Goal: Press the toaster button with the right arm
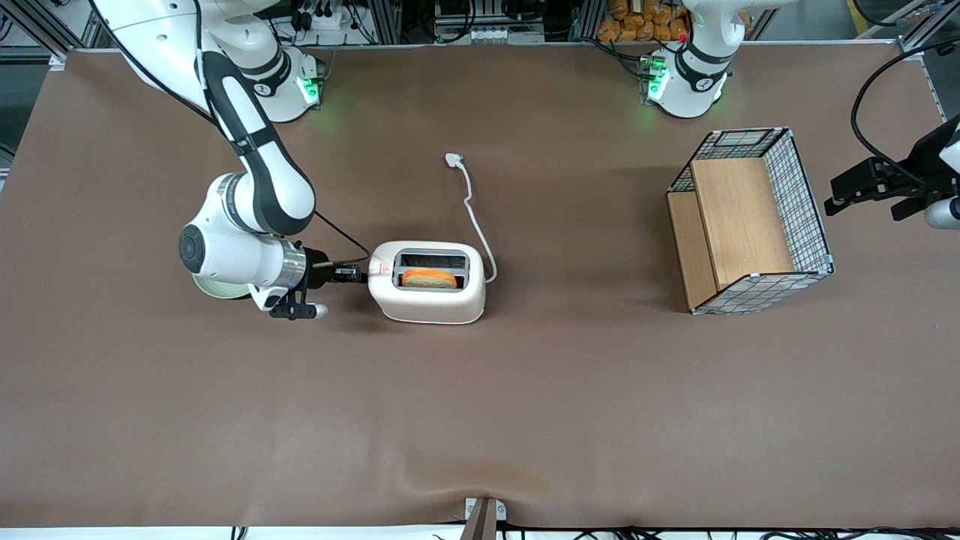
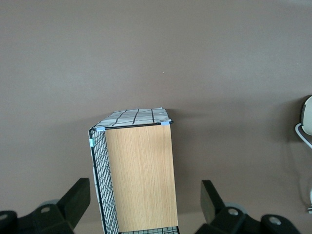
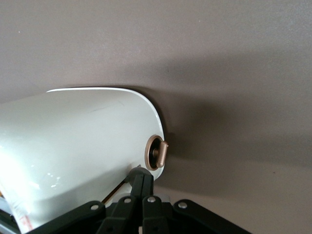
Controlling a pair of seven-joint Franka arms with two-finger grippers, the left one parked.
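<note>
1. Jaws of the gripper: clenched together on nothing, tips against the narrow end face of the toaster.
2. In the right wrist view, same gripper set on the white end face, with the toaster dial, a small rounded knob in a ring, just beside the tips and not covered by them.
3. Reaching steeply down from the working arm's end of the surface: the right arm, silver wrist ring close to the toaster, elbow raised above the brown cloth.
4. Toaster upright, well in from every edge of the surface, red triangle mark near the pressed end, a slice of toast standing in the dark-rimmed slot.
5. From the toaster's end nearer the parked arm, a white cord curving away from the front camera to a plug lying flat.
6. Wide bare cloth between the toaster and the edge nearest the front camera; likewise between the toaster and the wire basket.
7. Basket with wooden panels toward the parked arm's end, well apart from the toaster, near that end's edge.
8. Only in the right wrist view: the knob and the end face, which the gripper hides in the front view.
9. Only in the front view: slot, toast, plug and the whole layout.
10. In the left wrist view: the basket from above, plus a sliver of the cord.
</note>
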